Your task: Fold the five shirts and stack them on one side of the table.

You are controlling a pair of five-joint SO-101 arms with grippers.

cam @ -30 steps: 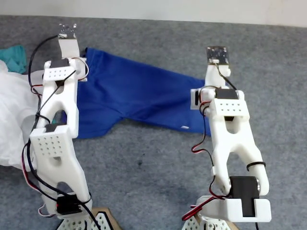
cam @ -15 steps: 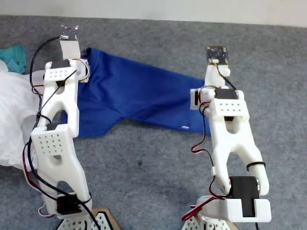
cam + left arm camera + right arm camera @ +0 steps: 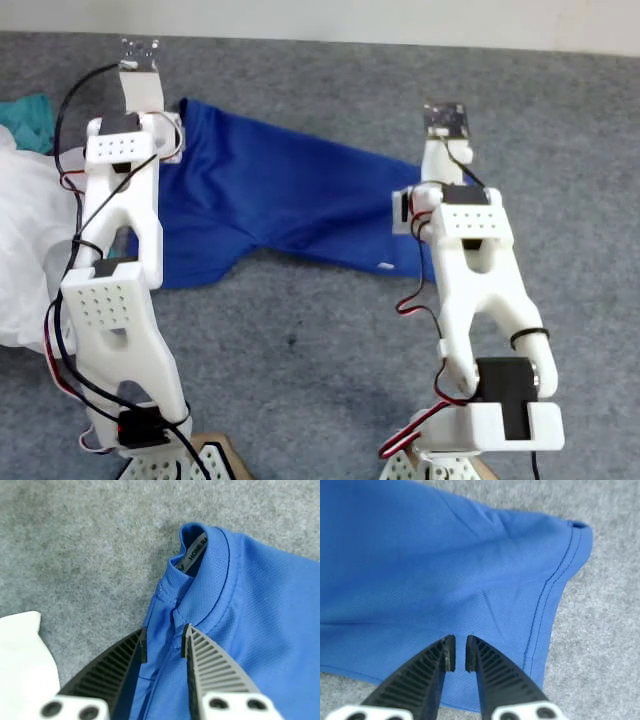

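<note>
A blue shirt (image 3: 290,195) lies spread across the grey table between the two arms. In the left wrist view its collar (image 3: 210,555) with the label is just beyond my left gripper (image 3: 164,640), whose fingers are parted over the blue fabric beside the collar. In the high view that arm's wrist (image 3: 130,140) stands over the shirt's left end. My right gripper (image 3: 456,652) is nearly shut, empty, just above the blue shirt (image 3: 420,570) near a stitched hem (image 3: 555,585). Its wrist (image 3: 445,190) covers the shirt's right end.
A white garment (image 3: 25,240) lies bunched at the left edge, with a teal one (image 3: 30,115) behind it. Bare grey table (image 3: 300,340) stretches in front of the shirt and to the right. A pale strip (image 3: 400,20) marks the far edge.
The left wrist has shifted slightly toward the far edge, the right one a little leftward. The blue shirt has barely moved.
</note>
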